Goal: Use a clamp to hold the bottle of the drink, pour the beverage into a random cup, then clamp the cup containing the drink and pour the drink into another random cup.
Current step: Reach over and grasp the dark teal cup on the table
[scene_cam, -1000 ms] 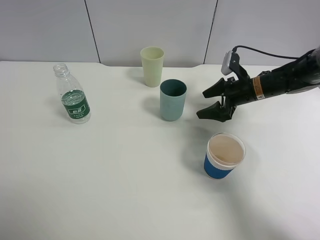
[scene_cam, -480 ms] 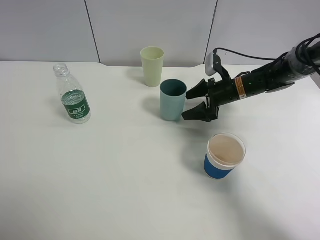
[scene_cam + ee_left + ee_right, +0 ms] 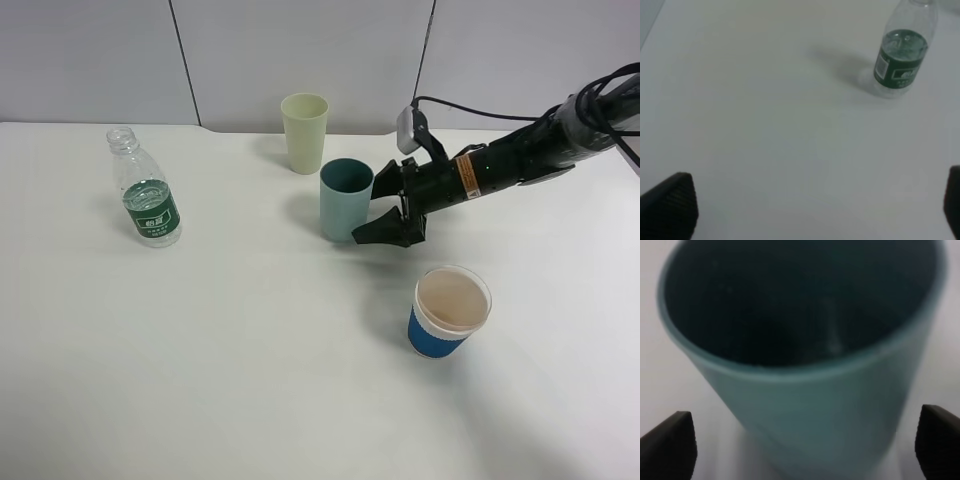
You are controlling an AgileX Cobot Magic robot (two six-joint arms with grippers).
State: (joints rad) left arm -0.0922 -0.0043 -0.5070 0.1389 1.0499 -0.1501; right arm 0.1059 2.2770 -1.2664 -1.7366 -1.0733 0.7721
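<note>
Listing by view, high camera first: a white table (image 3: 250,380) carrying four vessels

- bottle (image 3: 145,195), clear, green label, uncapped; upright near the left edge, well apart from both grippers; a little clear liquid shows at label height
- pale yellow-green tumbler (image 3: 304,130); upright near the back edge, about mid-width; judged to be the vessel that receives the second pour
- teal tumbler (image 3: 346,200); upright just in front of the pale one, near it but apart
- paper cup (image 3: 448,310), blue sleeve; nearer the front edge, right of centre, no part in the job
- right gripper (image 3: 367,212); reaching in level from the right edge, jaws spread wide, one either side of the teal tumbler's wall, judged lined up for a side grip low enough to tip the cup

Left wrist view: left gripper (image 3: 812,205) at its widest, empty, hovering over bare surface; the bottle (image 3: 902,57) stands well off, so this arm is judged parked clear

Right wrist view: teal tumbler (image 3: 805,390) fills the frame between the two pads, gaps visible on both sides, so not yet clamped; whether drink lies in its dark interior cannot be told
</note>
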